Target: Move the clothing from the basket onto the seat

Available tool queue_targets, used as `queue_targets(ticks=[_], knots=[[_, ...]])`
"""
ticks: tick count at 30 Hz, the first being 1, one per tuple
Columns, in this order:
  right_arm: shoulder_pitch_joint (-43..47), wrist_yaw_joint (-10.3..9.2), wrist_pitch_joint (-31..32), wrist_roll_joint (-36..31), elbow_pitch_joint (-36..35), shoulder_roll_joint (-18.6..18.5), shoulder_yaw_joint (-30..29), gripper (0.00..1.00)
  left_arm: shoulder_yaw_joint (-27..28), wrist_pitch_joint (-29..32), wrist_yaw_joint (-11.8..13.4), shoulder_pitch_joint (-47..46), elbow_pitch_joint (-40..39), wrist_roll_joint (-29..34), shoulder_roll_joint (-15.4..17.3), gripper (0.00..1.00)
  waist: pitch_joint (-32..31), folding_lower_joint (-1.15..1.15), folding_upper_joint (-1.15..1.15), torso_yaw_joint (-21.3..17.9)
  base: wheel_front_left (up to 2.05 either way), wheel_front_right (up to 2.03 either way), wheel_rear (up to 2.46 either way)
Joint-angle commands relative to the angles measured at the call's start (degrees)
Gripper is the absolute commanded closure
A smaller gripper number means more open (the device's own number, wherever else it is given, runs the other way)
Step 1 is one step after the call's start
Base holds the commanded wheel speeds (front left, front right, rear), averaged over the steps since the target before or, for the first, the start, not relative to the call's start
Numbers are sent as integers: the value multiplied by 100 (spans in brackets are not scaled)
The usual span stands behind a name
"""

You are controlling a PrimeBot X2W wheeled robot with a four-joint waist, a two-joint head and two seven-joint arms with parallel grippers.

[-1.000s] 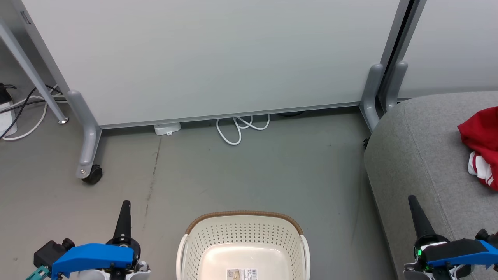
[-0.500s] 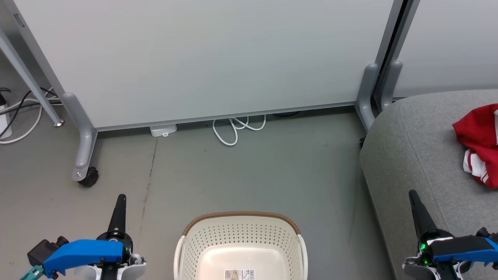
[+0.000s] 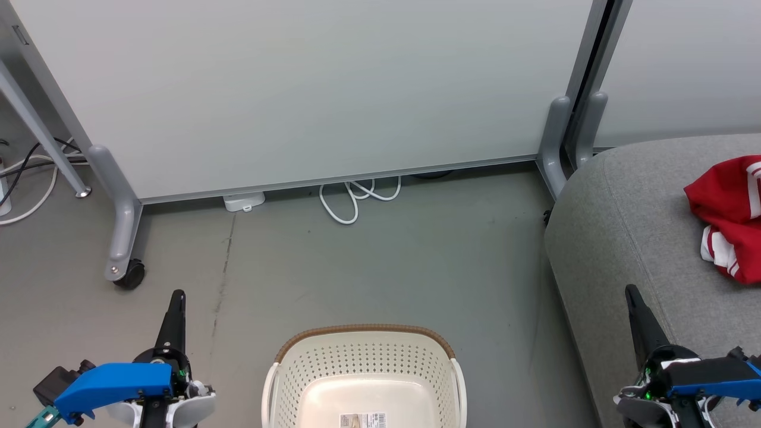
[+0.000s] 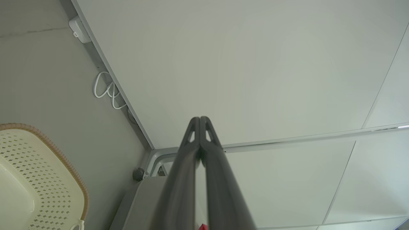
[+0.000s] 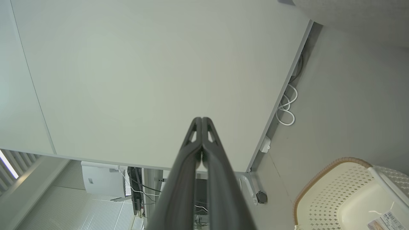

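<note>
The cream basket (image 3: pixel 362 342) with its brown rim stands on the floor at the bottom centre, holding nothing but a label on its base; it also appears as the basket (image 4: pixel 48 179) and the basket (image 5: pixel 332 191) in the wrist views. Red clothing (image 3: pixel 725 214) with white stripes lies bunched on the grey seat (image 3: pixel 630 226) at the right. My left gripper (image 3: pixel 176 295) points up at the lower left, shut and empty. My right gripper (image 3: pixel 630 291) hovers over the seat's front edge, shut and empty. Both wrist views show the gripper (image 4: pixel 200 118) and the gripper (image 5: pixel 202 119) with tips pressed together.
A pale partition panel (image 3: pixel 309 89) on grey wheeled legs (image 3: pixel 122 238) closes off the back. White cable loops (image 3: pixel 354 199) and a small white box (image 3: pixel 244 201) lie under it. More cables (image 3: pixel 30 178) trail at the far left. Open grey floor lies between the panel and the basket.
The whole head view has shifted a little, so the camera turned slightly to the right. Both grippers stay shut and shift slightly relative to the basket and seat.
</note>
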Motion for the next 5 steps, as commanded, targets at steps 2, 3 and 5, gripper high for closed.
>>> queue_targets(ticks=[2,3,5], knots=[[-125,4,47,183,-38,-50,10,100,76,52,-8,-113,-70,-147,0,100,-2,0,0,-14,0,0,0],[-128,4,46,226,-40,-51,10,100,89,59,-8,-116,-78,-182,-3,100,-3,0,0,-19,0,0,0],[-122,3,51,308,-40,-52,12,100,113,84,-8,-120,-92,-252,-7,100,-4,0,0,-30,0,0,0]])
